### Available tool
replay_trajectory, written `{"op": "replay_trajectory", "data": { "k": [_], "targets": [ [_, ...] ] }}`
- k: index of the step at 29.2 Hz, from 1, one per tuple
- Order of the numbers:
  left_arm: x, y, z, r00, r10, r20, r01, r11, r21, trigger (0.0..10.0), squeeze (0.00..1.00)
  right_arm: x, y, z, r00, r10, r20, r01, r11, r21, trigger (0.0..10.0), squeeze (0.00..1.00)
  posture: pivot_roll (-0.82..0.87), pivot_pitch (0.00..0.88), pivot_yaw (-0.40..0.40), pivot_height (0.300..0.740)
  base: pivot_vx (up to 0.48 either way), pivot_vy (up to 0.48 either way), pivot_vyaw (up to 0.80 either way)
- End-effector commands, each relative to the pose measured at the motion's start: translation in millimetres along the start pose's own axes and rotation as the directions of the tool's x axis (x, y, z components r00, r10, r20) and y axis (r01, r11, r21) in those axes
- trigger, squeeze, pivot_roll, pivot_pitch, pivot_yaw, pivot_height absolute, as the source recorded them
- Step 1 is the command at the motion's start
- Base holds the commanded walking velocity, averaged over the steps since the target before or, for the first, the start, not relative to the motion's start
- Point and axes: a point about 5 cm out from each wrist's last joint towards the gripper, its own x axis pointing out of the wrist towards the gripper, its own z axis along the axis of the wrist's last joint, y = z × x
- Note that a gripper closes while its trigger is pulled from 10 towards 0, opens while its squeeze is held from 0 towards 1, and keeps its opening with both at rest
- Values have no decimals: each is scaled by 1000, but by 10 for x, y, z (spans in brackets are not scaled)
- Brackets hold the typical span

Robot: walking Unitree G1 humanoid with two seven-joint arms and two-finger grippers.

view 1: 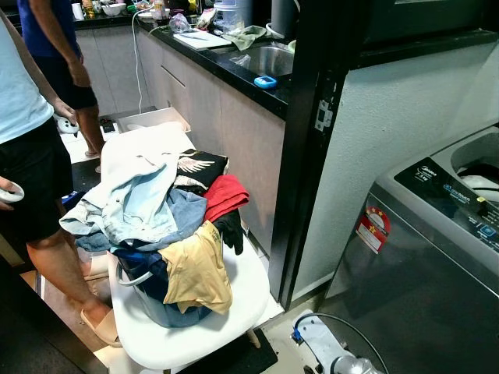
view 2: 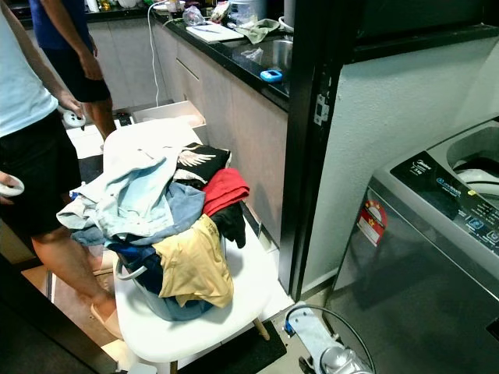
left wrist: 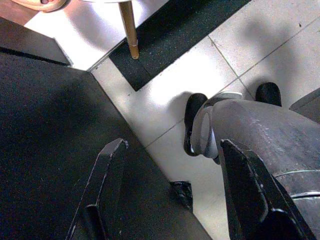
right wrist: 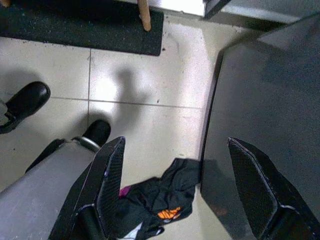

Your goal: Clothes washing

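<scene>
Laundry basket: on a white chair, between the kitchen counter and two people at the left; heaped well above its rim.
Heap: a pale blue denim piece and a white garment on top, a black piece with a white wing print behind, a red garment and a black one on the right side, a mustard-yellow garment hanging over the front (it covers much of the basket wall).
Washing machine: grey top-loader at the right, lid open, pale fabric inside the tub.
Floor: a dark garment with orange and pink marks lies on the tiles beside the machine.
Left gripper: hanging low over the floor, fingers spread, empty.
Right gripper: above the dropped garment, fingers spread, empty.
</scene>
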Motion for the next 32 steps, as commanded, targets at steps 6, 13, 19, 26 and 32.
{"op": "replay_trajectory", "data": {
  "k": [6, 13, 19, 26, 32],
  "targets": [
    [-14, -54, -94, 999, -12, -44, 13, 1000, 25, 10000, 0, -20, -61, -141, 996, -85, -20, 88, 975, 203, 10000, 0, 20, 0, -66, 740, 0, 0, 0],
    [-11, -62, -88, 999, -10, -41, 11, 1000, 28, 10000, 0, -13, 70, -217, 998, -42, -38, 48, 983, 175, 10000, 0, 41, 0, -89, 740, 0, 0, 0],
    [-9, -78, -86, 999, -8, -38, 8, 1000, 15, 10000, 0, -5, -89, 231, 986, -84, 144, 28, 935, 354, 10000, 0, 30, 0, -86, 740, 0, 0, 0],
    [-16, -76, -114, 998, -23, -54, 25, 999, 32, 10000, 0, -118, -276, 1044, 887, -53, 458, -176, 879, 444, 10000, 0, -5, 0, -52, 740, 0, 0, 0],
    [-18, 74, -70, 999, 4, -53, -2, 999, 34, 10000, 0, -276, -157, 1602, 748, 93, 657, -340, 904, 260, 10000, 0, 4, 0, -53, 740, 0, 0, 0]
  ]
}}
